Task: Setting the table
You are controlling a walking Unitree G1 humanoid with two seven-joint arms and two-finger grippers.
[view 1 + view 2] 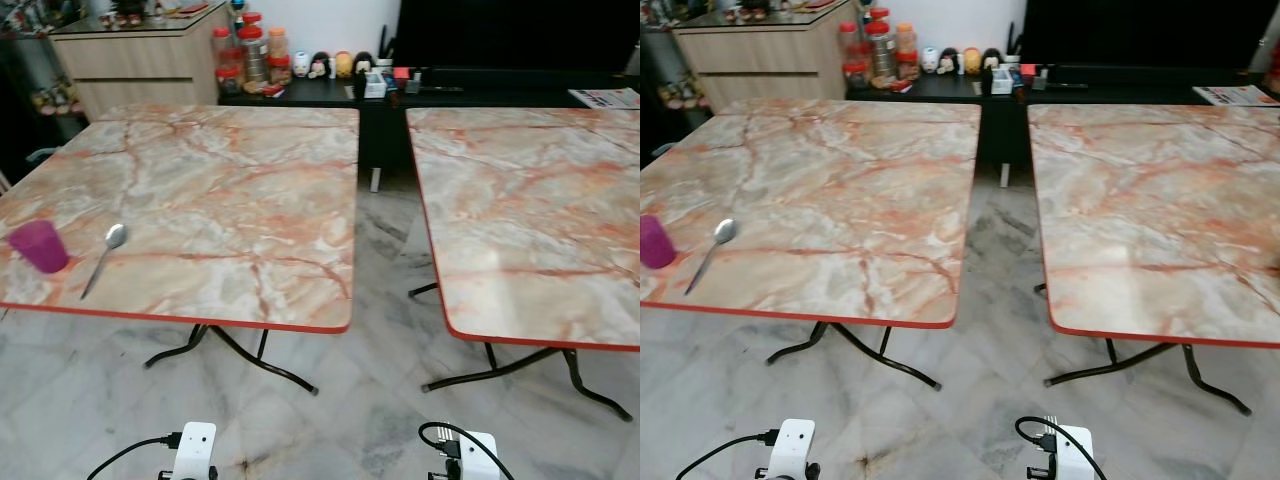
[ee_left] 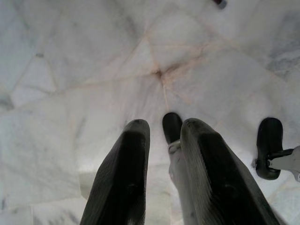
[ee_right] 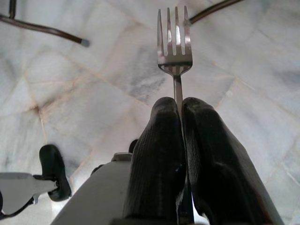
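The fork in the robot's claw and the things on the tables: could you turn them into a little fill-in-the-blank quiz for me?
1. The right gripper is shut on a ____.
2. On the left table, the spoon lies beside a ____ cup.
3. The left gripper hangs open above the marble ____.
4. The right table has a ____ edge.

Missing words: fork; purple; floor; red

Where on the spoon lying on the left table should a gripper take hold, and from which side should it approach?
Grip the spoon mid-handle, coming straight down from above with the fingers across it. It lies flat, bowl away from the table's near edge, and the purple cup beside it leaves the handle free.
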